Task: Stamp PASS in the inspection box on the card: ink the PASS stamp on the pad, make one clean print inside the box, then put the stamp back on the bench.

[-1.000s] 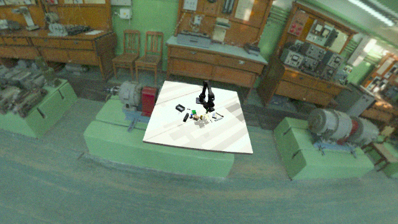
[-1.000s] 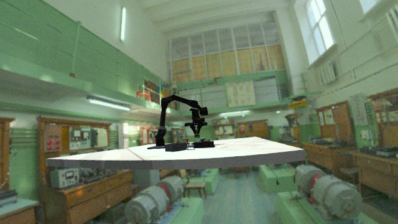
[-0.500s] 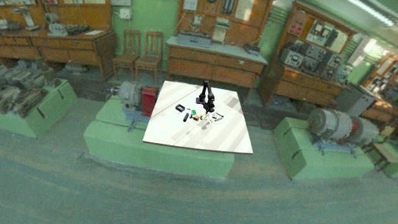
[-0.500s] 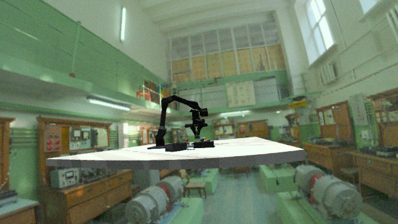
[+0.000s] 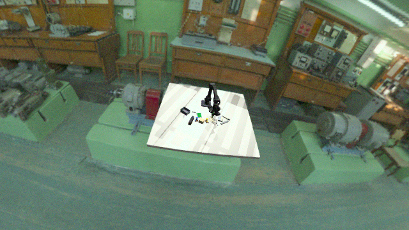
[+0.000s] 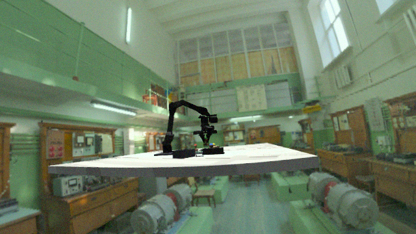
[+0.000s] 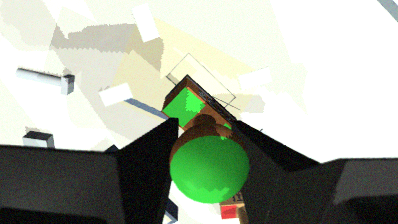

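Observation:
My gripper [image 5: 214, 114] [image 6: 206, 142] [image 7: 205, 127] is shut on a stamp [image 7: 209, 169] with a round green knob and a brown block with a green label. It holds the stamp over the card [image 7: 210, 45], beside and partly over the lower corner of the thin-lined inspection box [image 7: 212, 75]. The stamp's underside is hidden, so contact with the card cannot be told. No print shows in the visible part of the box. The green ink pad [image 5: 199, 115] lies left of the gripper in the top view.
A black tray [image 5: 185, 110], a black bar [image 5: 191, 120], a tan block [image 5: 201, 121] and a yellow object [image 5: 207, 120] lie left of the card. White pieces [image 7: 146, 23] [image 7: 116, 94] [image 7: 255, 78] sit around the card. A grey rod [image 7: 42, 76] and a red-marked piece [image 7: 229, 211] lie nearby.

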You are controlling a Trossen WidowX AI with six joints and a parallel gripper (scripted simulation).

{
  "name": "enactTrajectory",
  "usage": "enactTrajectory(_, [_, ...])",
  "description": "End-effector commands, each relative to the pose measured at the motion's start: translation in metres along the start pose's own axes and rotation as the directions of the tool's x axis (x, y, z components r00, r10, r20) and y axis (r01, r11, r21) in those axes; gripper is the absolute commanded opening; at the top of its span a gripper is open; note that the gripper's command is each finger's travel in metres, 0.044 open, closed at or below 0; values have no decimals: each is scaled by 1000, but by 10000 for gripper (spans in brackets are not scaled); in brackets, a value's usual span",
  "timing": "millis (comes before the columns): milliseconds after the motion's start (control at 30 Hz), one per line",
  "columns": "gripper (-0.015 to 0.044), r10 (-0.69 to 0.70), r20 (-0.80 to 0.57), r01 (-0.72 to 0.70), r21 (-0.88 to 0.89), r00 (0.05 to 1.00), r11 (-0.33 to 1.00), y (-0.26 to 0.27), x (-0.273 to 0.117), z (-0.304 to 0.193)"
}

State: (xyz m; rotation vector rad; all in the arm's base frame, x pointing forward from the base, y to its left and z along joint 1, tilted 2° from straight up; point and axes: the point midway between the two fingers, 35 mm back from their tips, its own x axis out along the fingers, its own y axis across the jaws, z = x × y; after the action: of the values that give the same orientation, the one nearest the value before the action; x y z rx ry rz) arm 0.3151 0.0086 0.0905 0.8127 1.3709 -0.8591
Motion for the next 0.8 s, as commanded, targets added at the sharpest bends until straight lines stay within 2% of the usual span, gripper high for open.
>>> enactTrajectory(0, [0,1,1,-1,4,1000,1000,0,3,0])
enactTrajectory(767, [0,0,3,0,4,1000,1000,0,18,0])
